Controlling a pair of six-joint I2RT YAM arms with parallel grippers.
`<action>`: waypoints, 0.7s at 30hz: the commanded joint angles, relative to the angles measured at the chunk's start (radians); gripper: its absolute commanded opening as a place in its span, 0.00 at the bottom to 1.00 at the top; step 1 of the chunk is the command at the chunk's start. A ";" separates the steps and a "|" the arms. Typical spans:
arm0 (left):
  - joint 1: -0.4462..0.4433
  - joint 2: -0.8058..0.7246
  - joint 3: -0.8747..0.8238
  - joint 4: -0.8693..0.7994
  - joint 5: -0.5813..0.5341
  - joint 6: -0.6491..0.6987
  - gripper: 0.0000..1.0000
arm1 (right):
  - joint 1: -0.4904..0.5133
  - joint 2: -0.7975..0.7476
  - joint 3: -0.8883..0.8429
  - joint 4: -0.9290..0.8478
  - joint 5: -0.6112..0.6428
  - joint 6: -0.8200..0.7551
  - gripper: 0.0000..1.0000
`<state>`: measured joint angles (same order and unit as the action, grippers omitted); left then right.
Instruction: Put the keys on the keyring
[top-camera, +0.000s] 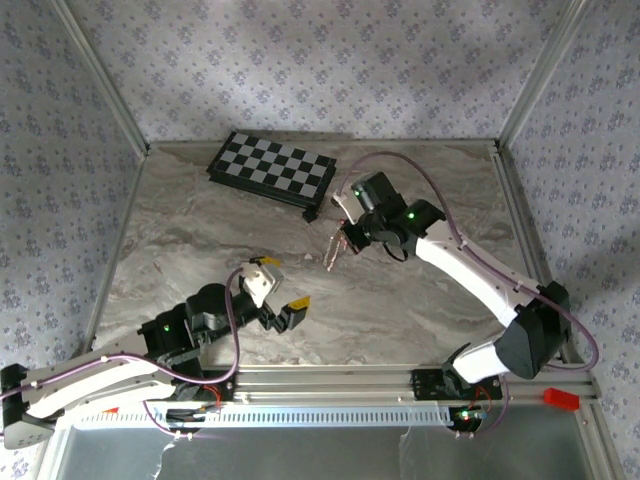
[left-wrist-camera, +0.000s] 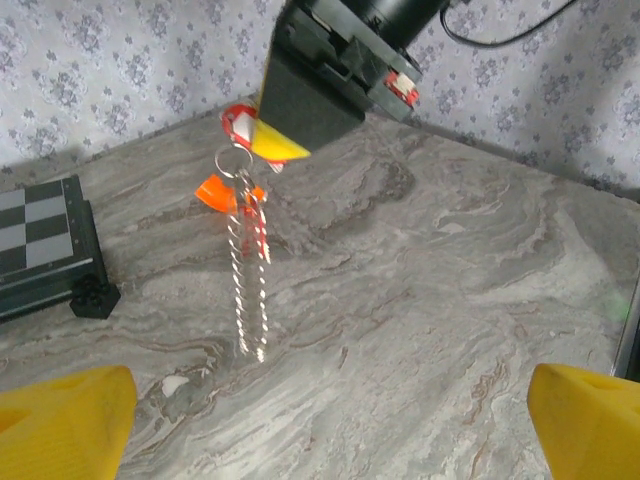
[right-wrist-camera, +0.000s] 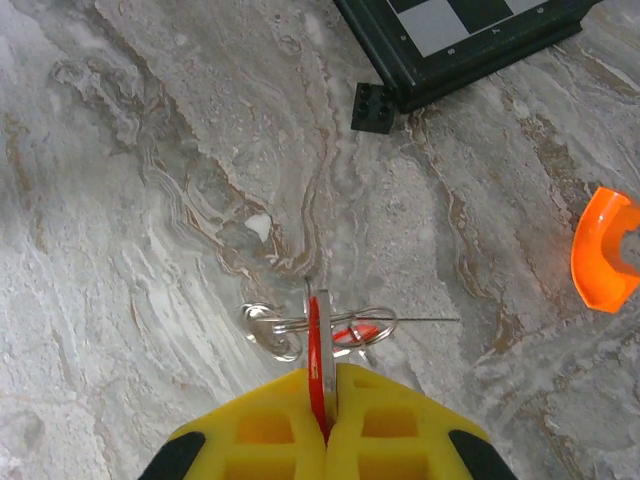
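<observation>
a: what do we see in the right fingers (right-wrist-camera: 262, 432)?
b: we see them clenched on a red key (right-wrist-camera: 316, 340), its flat head pinched edge-on between the two yellow tips, raised over the middle of the marble table (top-camera: 400, 310).
a: and where do we place the keyring (left-wrist-camera: 233, 160)?
b: right under that key. from the left wrist we see the silver loop hanging just below the right fingers, its chain (left-wrist-camera: 250, 300) dangling straight down. a second red key (left-wrist-camera: 262, 215), slimmer, hangs below the loop, alongside the chain. we cannot tell whether the chain's end touches the table.
a: the left fingers (left-wrist-camera: 65, 415)?
b: released, spread wide, grasping nothing. from above we find them on the near-left side, facing the keyring and well apart from it.
a: anything else we should note?
b: an orange piece (right-wrist-camera: 600, 262), curved, shows off to one side of the keyring in the right wrist view. the chequered board (top-camera: 272, 165) lies at the far edge of the table, with a small black block (right-wrist-camera: 375, 105) just beside its corner.
</observation>
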<state>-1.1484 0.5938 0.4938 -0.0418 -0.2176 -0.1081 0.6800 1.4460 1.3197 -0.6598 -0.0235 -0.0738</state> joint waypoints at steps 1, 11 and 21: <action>-0.005 -0.018 0.002 0.037 -0.006 -0.019 1.00 | -0.005 0.035 0.061 0.043 -0.029 0.022 0.00; -0.005 -0.006 0.002 0.039 -0.019 -0.009 0.99 | 0.005 0.151 0.162 0.055 -0.055 0.037 0.00; -0.005 -0.009 -0.010 0.048 -0.017 -0.010 1.00 | 0.042 0.257 0.221 0.104 -0.085 0.064 0.00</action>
<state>-1.1484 0.5911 0.4828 -0.0250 -0.2253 -0.1169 0.7097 1.6840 1.4910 -0.5850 -0.0845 -0.0357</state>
